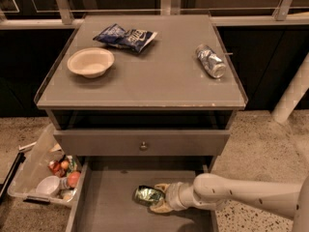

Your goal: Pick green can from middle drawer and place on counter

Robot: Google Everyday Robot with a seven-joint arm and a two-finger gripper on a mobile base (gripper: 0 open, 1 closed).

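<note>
The middle drawer [104,209] is seen pulled out at the bottom of the cabinet. The green can [146,195] is found lying on its side on the drawer's grey floor, near the centre and slightly towards 3 o'clock. The claw [155,197] is placed low inside the drawer, at the can's 3 o'clock end. Its pale fingers [163,187] are set one at the can's 12 o'clock side and one at its 6 o'clock side, so that the can is grasped between them. The white arm [241,195] is brought in from 3 o'clock, across the drawer's right wall.

Just above the open drawer, a closed grey drawer front [96,143] is shown, with a small round knob [143,145] at its middle.

The surface [154,76] on top of the cabinet is occupied by three things, one kept well apart from the other two. A pale bowl [91,62] is set upright at about 10 o'clock. A blue snack bag [125,36] is laid flat at about 11 o'clock, near the far edge. A silver-and-blue can [211,61] is laid on its side at about 2 o'clock, close to the right rim.

On the speckled floor, at 9 o'clock from the open drawer and just beside it, a clear plastic bin [29,178] is placed. A white cup [48,186] and several small mixed items are held in it.
</note>
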